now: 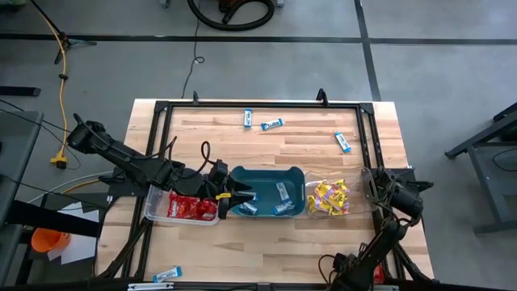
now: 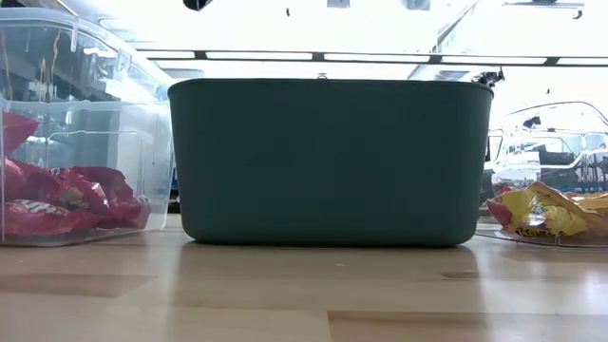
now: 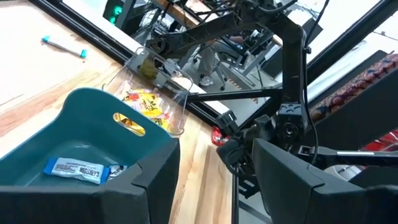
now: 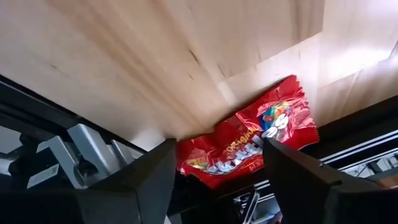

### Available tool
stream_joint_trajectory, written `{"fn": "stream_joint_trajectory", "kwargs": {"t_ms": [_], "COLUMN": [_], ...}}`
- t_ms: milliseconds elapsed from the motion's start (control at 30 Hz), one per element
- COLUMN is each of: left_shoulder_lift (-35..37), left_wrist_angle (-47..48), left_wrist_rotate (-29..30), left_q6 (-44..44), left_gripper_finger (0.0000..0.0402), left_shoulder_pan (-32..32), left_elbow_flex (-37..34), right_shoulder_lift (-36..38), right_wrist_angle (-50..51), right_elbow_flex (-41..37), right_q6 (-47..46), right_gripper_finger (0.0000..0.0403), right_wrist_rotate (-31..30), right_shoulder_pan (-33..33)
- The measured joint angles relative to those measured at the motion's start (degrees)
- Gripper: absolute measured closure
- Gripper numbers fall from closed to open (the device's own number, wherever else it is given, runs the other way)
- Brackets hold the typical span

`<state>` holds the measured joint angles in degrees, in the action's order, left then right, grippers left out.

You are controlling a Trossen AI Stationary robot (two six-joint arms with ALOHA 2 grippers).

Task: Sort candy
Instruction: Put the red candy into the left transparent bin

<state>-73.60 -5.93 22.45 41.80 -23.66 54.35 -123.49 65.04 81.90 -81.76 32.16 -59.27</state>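
Left gripper [image 1: 229, 196] jaws wide, empty, over the teal tub's [image 1: 266, 175] left rim, blue-and-white candy [image 1: 282, 191] inside; right gripper [image 4: 214, 180] wide, apparently empty, above a red candy [image 4: 249, 146] at the table [image 1: 283, 145] edge

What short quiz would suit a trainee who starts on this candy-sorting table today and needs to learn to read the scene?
1. True or false: the teal tub holds yellow candy.
2. Which colour of candy fills the clear bin next to the left gripper? A red, B yellow, C blue-and-white.
3. In a few words: what lies ahead of the right gripper, between its open fingers?

Key
1. False: it holds blue-and-white packets.
2. A.
3. A red packet at the table's edge.
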Motion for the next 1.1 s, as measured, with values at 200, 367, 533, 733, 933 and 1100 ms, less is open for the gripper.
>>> {"fn": "stream_joint_trajectory", "kwargs": {"t_ms": [200, 367, 533, 733, 933, 1100], "left_shoulder_lift": [0.0, 0.0, 0.0, 0.0, 0.0, 0.0], "left_wrist_angle": [0.0, 0.0, 0.0, 0.0, -0.1, -0.3], "left_wrist_rotate": [-1.2, -1.3, -2.0, -2.0, -0.9, -0.7], "left_q6": [0.0, 0.0, 0.0, -0.9, -2.0, -2.0], "left_gripper_finger": [0.0211, 0.0211, 0.0211, 0.0211, 0.0211, 0.0211], "left_shoulder_pan": [0.0, 0.0, 0.0, 0.0, 0.0, 0.0], "left_elbow_flex": [0.0, 0.0, 0.0, 0.0, 0.0, 0.0], "right_shoulder_lift": [-0.3, -0.4, 3.3, 14.1, 23.4, 26.2], "right_wrist_angle": [-1.9, -2.2, -0.5, 0.3, -8.4, -23.1], "right_elbow_flex": [0.0, -0.1, -0.5, -0.4, -0.3, -0.3], "right_q6": [-2.9, -2.5, -3.1, -5.2, 3.5, 21.7], "right_gripper_finger": [0.0260, 0.0386, 0.0395, 0.0401, 0.0402, 0.0402], "right_wrist_rotate": [-0.6, -1.0, -8.3, -24.3, -42.5, -48.6], "right_shoulder_pan": [-1.0, -1.2, -1.3, -0.1, 1.7, 4.8]}}
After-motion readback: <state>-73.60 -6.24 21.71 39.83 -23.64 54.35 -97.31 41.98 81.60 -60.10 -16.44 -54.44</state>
